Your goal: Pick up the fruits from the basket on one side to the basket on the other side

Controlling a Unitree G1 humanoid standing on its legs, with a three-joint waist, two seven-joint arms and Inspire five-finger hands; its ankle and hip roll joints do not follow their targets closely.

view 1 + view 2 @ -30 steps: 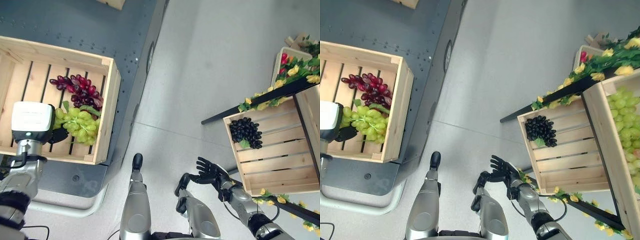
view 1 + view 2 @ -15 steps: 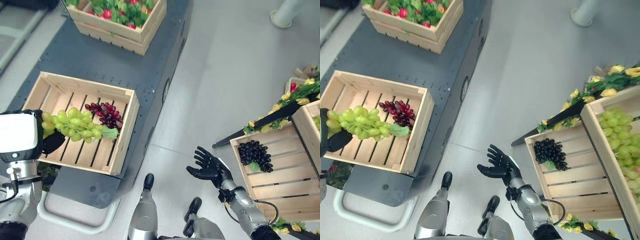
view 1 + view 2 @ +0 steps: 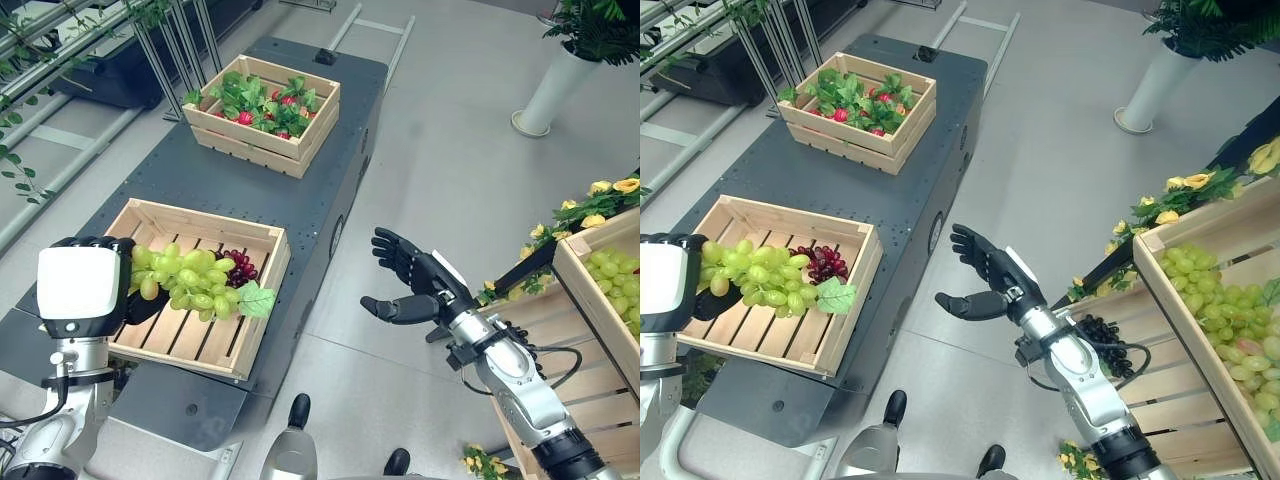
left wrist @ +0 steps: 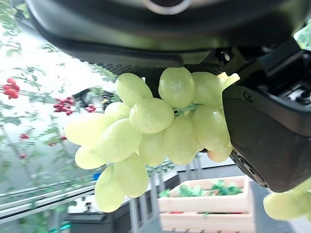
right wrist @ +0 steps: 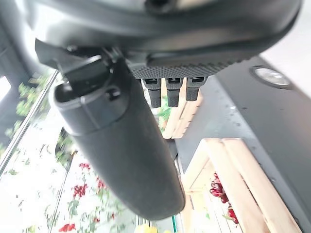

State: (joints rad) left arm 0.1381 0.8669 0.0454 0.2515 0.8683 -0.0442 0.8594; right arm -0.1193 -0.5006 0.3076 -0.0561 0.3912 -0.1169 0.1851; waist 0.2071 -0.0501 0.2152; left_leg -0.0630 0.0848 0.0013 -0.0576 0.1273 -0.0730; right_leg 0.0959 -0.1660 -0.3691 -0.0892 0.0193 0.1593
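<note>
So the near wooden crate on the dark counter has a bunch of dark red grapes in it. The far crate is packed with green leaves and red fruit. On the right, a crate holds more green grapes, with black grapes lower down. The left hand is closed around a green grape bunch, plump and pale with a leaf, held over the near crate. The right hand hangs over the floor, fingers spread, holding nothing.
</note>
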